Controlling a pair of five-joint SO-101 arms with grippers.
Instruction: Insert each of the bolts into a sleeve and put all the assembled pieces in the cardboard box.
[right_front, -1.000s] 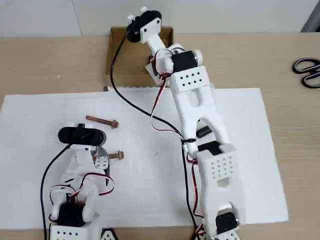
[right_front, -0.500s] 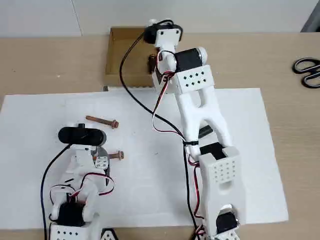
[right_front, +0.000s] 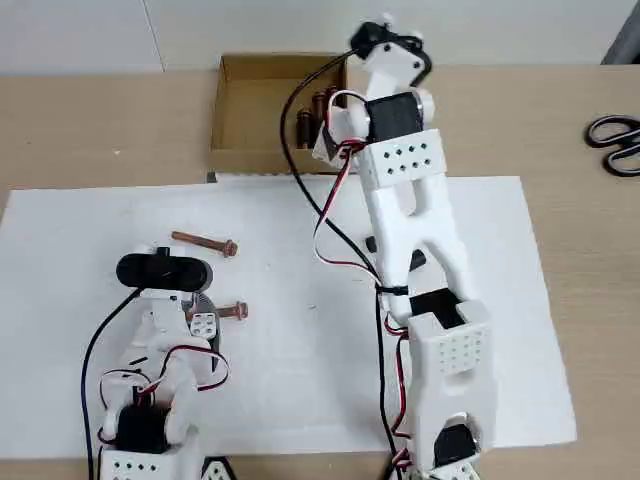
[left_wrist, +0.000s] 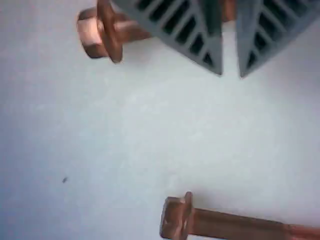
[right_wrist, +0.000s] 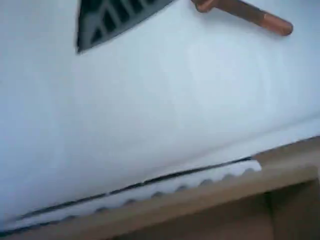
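Note:
The cardboard box (right_front: 245, 110) stands at the table's far edge, with copper-coloured assembled pieces (right_front: 313, 112) lying at its right end. My right gripper (right_front: 333, 128) hangs over that end; one grey finger (right_wrist: 115, 20) shows with nothing beside it, so it is open and holds nothing. One bolt (right_front: 203, 241) (right_wrist: 245, 12) lies loose on the white paper (right_front: 280, 380). A second bolt (right_front: 233, 311) (left_wrist: 100, 30) lies crosswise under my left gripper (right_front: 203, 315) (left_wrist: 230, 72), whose fingers are shut with a thin gap.
Black scissors (right_front: 615, 142) lie at the table's right edge. A small dark piece (right_front: 403, 262) sits on the paper under the right arm. The box's near wall (right_wrist: 200, 205) meets the paper's far edge.
My right arm swung its wrist to the right along the box's far side, uncovering the assembled pieces in the box. The left arm and both loose bolts stayed put.

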